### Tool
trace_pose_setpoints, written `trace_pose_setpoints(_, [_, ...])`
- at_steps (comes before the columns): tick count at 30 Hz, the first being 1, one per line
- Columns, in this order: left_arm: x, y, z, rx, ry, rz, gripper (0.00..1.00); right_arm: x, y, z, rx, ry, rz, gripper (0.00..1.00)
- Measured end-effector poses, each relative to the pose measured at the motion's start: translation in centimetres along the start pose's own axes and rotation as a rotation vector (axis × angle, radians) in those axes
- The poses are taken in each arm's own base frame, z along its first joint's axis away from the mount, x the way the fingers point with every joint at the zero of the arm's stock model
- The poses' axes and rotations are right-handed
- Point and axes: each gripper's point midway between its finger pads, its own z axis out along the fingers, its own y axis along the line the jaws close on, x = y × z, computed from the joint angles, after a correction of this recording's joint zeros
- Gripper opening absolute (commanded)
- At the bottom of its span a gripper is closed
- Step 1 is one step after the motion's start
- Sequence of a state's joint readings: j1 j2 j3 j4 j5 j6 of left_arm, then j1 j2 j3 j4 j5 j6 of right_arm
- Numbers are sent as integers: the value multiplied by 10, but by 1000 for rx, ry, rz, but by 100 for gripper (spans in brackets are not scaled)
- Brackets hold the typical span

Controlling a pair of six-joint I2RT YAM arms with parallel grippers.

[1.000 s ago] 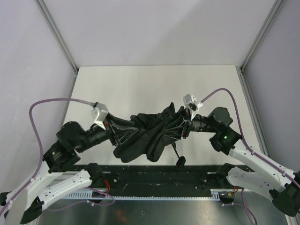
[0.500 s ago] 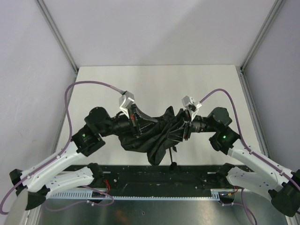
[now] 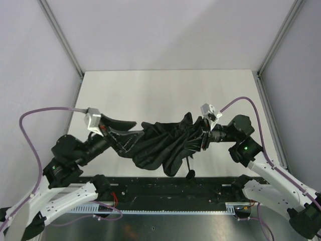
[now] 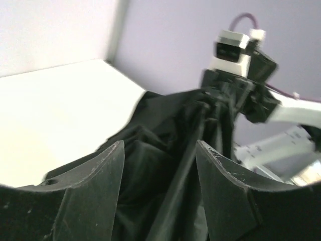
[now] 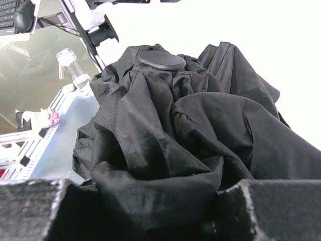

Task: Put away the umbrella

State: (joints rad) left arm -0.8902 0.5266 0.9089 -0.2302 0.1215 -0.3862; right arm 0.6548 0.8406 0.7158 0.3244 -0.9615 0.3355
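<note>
The black folding fabric umbrella (image 3: 165, 145) is hanging half-collapsed above the white table (image 3: 150, 90), between both arms. The right gripper (image 3: 202, 139) is pinching its bunched canopy. The left gripper (image 4: 159, 149) is standing spread around ribs and cloth. Ideally it should be closing on the gathered bundle, not on one loose fold.

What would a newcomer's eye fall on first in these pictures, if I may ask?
The crumpled black umbrella stretched over the near part of the white table stands out first. The right hand is clamped on bunched fabric at one end, while the left hand stands open around the other. Its small handle dangles below the canopy.
</note>
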Motion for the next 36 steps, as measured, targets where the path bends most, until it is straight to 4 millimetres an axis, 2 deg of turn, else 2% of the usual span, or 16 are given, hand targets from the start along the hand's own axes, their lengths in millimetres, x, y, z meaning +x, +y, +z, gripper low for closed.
trace_pose_setpoints(3, [-6, 25, -12, -152, -39, -13, 66, 1, -1, -2, 4, 7, 8, 0])
trace_pose_setpoints(7, [17, 51, -8, -276, 40, -35, 50, 1, 2, -4, -19, 12, 6, 0])
trace_pose_setpoints(10, [39, 60, 4, -297, 131, -40, 41, 1, 5, -5, -36, 14, 1, 0])
trace_pose_setpoints(15, [71, 28, 31, -63, 234, -71, 33, 3, 10, -5, -65, 26, 11, 0])
trace_pose_setpoints(17, [74, 15, 40, 31, 237, -90, 30, 6, 12, -3, -83, 35, 24, 0])
trace_pose_setpoints(20, [70, -9, 59, 170, 212, -116, 25, 8, 11, 2, -97, 39, 33, 0])
trace_pose_setpoints(23, [70, -26, 72, 260, 210, -119, 34, 9, 10, 4, -101, 41, 41, 0])
trace_pose_setpoints(27, [67, -22, 74, 233, 191, -99, 58, 8, 5, 1, -73, 38, 41, 0])
trace_pose_setpoints(29, [63, -13, 68, 165, 185, -80, 68, 8, 0, -1, -36, 35, 43, 0])
trace_pose_setpoints(32, [49, 9, 54, 14, 151, -47, 77, 7, -11, -5, 49, 32, 41, 0])
trace_pose_setpoints(34, [34, 27, 39, -106, 106, -19, 87, 4, -24, -8, 135, 32, 39, 0])
trace_pose_setpoints(36, [17, 42, 22, -213, 50, 7, 90, 1, -36, -11, 210, 33, 37, 0])
